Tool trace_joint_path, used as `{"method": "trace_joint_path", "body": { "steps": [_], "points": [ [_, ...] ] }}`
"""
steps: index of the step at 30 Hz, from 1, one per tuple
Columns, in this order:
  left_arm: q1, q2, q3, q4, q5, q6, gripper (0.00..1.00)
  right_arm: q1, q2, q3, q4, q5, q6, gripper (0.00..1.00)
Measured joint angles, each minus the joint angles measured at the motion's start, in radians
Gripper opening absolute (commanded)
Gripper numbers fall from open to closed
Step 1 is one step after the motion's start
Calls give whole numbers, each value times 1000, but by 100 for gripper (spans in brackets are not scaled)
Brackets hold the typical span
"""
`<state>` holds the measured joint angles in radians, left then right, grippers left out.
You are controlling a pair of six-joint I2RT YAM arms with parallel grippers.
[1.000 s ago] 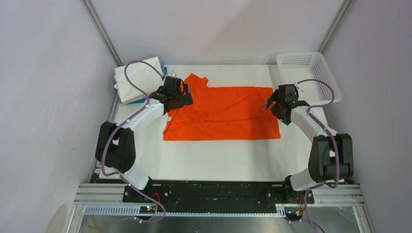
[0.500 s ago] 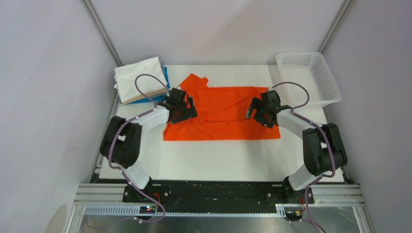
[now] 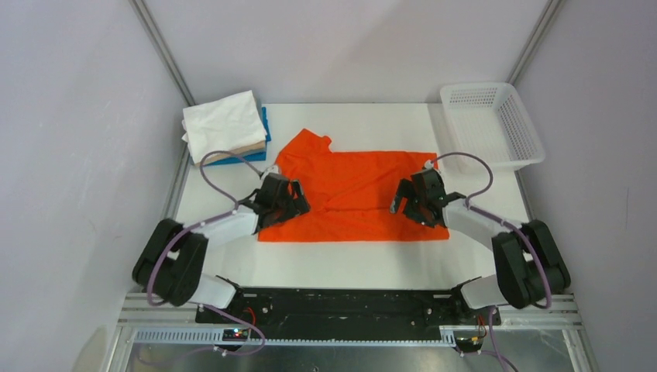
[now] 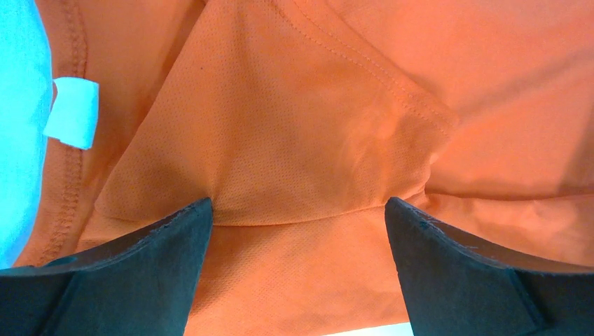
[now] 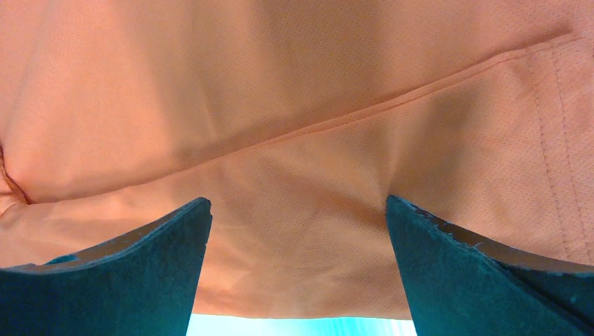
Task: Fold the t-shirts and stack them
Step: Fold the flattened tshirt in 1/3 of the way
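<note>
Looking at your left fingers (image 4: 140, 280): apart, over orange t-shirt (image 3: 352, 186)
Right fingers (image 5: 476, 280): apart too
Wrist-only: white tag (image 4: 70, 113)
Top-only: folded pile (image 3: 226, 126)

A white mesh basket (image 3: 474, 96) stands at the far right corner of the white table (image 3: 349, 260), near the grey wall (image 3: 589, 93).

Pale lilac walls (image 3: 349, 46) enclose a white table (image 3: 349, 263); aluminium posts (image 3: 161, 50) at corners.

My left gripper (image 4: 298, 210) spreads wide across the bottom. Creased orange t-shirt (image 4: 315, 126) fills the frame. A white tag (image 4: 70, 112) sits at upper left.
</note>
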<state>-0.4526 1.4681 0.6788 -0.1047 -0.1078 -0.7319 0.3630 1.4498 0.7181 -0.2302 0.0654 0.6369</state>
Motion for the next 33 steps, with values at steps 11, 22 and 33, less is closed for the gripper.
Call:
{"method": "trace_joint_path", "body": {
  "steps": [11, 22, 33],
  "points": [
    [-178, -456, -378, 60, -34, -172, 100, 171, -410, -247, -226, 59, 144, 99],
    [-301, -760, -487, -97, -40, -377, 100, 219, -620, -305, -389, 70, 243, 99],
    [-304, -604, -175, -403, -188, -257, 100, 135, -718, -212, -502, 99, 187, 100]
  ]
}}
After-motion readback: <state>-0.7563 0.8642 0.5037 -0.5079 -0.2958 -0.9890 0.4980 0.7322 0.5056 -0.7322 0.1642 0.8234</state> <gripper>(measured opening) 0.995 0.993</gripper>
